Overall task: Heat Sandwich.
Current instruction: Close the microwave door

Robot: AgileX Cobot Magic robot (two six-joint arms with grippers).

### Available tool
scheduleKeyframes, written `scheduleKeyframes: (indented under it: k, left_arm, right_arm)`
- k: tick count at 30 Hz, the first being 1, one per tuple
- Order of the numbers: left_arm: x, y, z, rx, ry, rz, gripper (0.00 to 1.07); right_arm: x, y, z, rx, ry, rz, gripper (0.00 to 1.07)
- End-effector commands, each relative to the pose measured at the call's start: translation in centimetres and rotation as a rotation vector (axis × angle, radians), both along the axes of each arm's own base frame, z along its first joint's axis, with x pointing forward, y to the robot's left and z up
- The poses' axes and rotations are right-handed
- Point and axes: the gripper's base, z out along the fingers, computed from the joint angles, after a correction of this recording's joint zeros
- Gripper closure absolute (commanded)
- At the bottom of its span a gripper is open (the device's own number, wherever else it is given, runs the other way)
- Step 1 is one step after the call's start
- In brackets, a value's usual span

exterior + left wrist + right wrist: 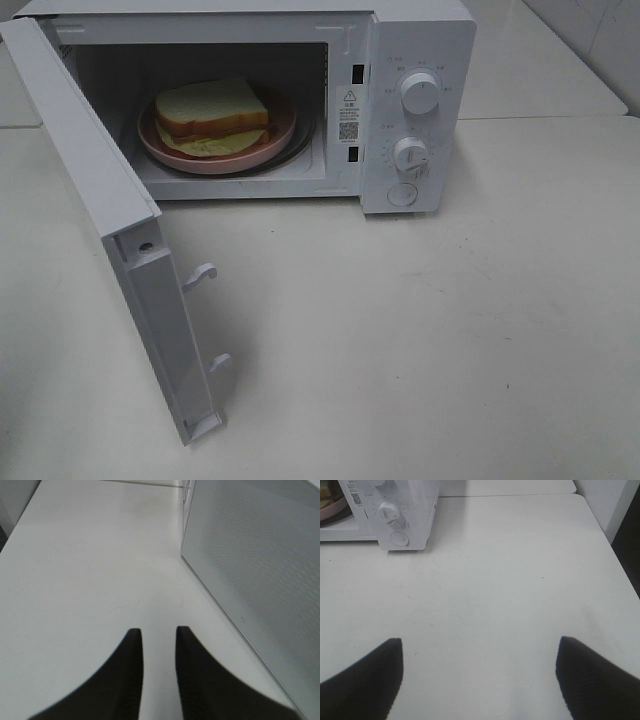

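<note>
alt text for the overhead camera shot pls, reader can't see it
A white microwave sits on a white table with its door swung wide open to the left, showing a sandwich on a pink plate inside. Two round knobs sit on the control panel at the right; no robot arm is in view.

Kitchen-style test setup: white microwave (420, 110) on plain table (450, 330).

Bright, even diffuse light, white table (450, 330) slightly washed out, faint soft shadow beside the microwave door (80, 150), dimmer microwave cavity (200, 60), left gripper (158, 630) and right gripper (479, 640) dark, soft-edged, out of focus, table ahead of them sharper
</note>
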Motion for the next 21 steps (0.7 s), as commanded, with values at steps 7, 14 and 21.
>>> scheduleKeyframes:
  k: [7, 14, 21]
  left_arm:
    - [4.1, 0.4, -2.0, 0.015, -0.084, 0.015, 1.07]
    - [7.4, 0.7, -4.6, 0.072, -0.206, 0.012, 1.07]
    - [10.0, 0.3, -5.7, 0.165, -0.344, -0.080, 1.07]
  right_arm:
    - [-0.3, 0.0, 0.0, -0.003, -0.035, 0.000, 0.31]
    - [-0.3, 0.0, 0.0, -0.003, -0.035, 0.000, 0.31]
    - [-0.3, 0.0, 0.0, -0.003, -0.035, 0.000, 0.31]
